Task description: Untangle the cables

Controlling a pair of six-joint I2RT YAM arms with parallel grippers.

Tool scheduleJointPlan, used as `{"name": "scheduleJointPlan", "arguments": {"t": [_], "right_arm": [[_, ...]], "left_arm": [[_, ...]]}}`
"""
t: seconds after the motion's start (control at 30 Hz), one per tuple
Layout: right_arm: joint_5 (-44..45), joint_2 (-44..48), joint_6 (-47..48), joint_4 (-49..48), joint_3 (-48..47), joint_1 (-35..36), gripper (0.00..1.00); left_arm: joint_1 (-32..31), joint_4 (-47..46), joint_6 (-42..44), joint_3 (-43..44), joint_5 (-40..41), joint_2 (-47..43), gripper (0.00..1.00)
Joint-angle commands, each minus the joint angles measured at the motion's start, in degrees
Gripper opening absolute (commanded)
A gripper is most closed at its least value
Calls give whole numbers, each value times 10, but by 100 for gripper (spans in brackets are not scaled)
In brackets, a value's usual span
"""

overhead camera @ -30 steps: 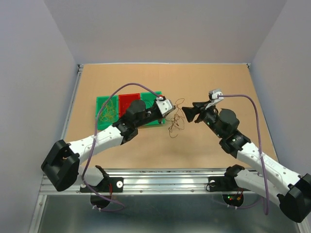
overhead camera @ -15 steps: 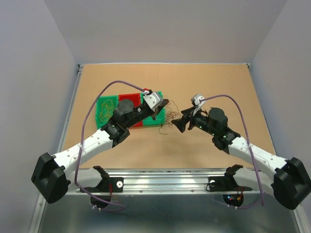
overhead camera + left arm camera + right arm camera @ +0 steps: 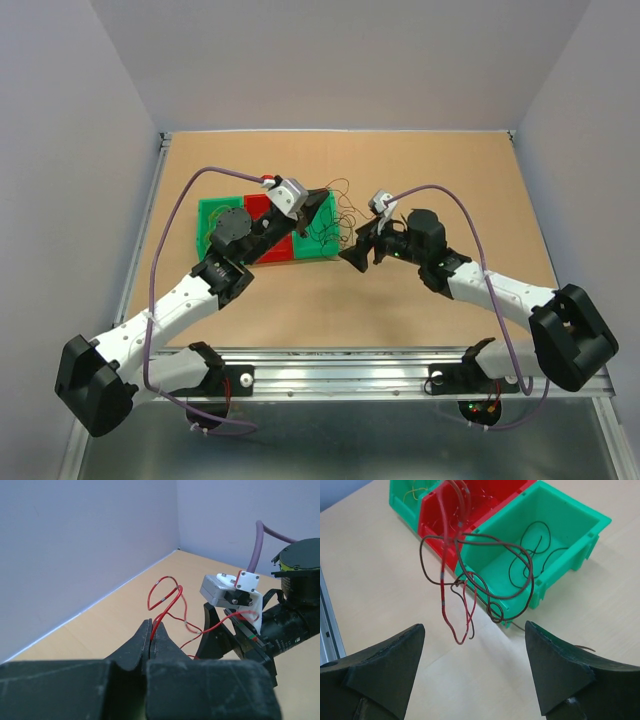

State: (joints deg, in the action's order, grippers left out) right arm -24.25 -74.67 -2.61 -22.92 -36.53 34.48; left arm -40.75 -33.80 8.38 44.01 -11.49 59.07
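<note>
The cables (image 3: 465,565) are a loose tangle of thin red and brown wires, hanging in the air over the near corner of the right green bin (image 3: 570,525). My left gripper (image 3: 151,636) is shut on a red strand (image 3: 167,597) and holds the tangle up; in the top view it (image 3: 325,202) is above the bins. My right gripper (image 3: 475,655) is open and empty, just below and in front of the hanging wires (image 3: 340,222). In the top view it (image 3: 352,255) is right of the bins, low over the table.
Three joined bins lie on the table: green (image 3: 215,225), red (image 3: 265,205) and green (image 3: 315,240). The right green bin holds a dark wire (image 3: 535,545); the left green one holds thin yellow wire. The metal rail (image 3: 340,365) runs along the near edge.
My left gripper has carried the tangle left and back, from the open table to over the bins. My right gripper has followed leftward and lower.
</note>
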Motion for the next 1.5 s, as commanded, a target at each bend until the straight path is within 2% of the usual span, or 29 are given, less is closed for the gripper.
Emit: {"name": "scheduleJointPlan", "arguments": {"t": [0.0, 0.33, 0.5, 0.77, 0.87, 0.93, 1.07, 1.13, 1.3, 1.47], "right_arm": [[-34, 7, 21, -90, -10, 1, 85], [-32, -10, 28, -105, -6, 0, 85], [-13, -15, -6, -203, 51, 0, 86], [2, -9, -20, -257, 83, 0, 84], [3, 24, -34, -259, 99, 1, 81], [-10, 48, -57, -253, 107, 1, 81], [-33, 115, -82, -124, 75, 2, 77], [-5, 153, -93, -54, 63, 16, 76], [22, 214, -129, -29, 71, 38, 76], [48, 177, -140, -20, 38, 82, 73]], "left_arm": [[2, -40, -17, -4, 9, -14, 0], [14, -42, -33, -9, 16, -36, 0], [16, -48, -35, -16, 20, -40, 0], [18, -64, -38, -29, 48, -48, 0], [18, -65, -37, -29, 50, -46, 0], [18, -65, -36, -28, 51, -41, 0], [18, -65, -35, -27, 53, -36, 0], [19, -65, -34, -26, 55, -33, 0], [19, -73, -35, -32, 54, -37, 0], [18, -75, -35, -33, 53, -37, 0]]}}
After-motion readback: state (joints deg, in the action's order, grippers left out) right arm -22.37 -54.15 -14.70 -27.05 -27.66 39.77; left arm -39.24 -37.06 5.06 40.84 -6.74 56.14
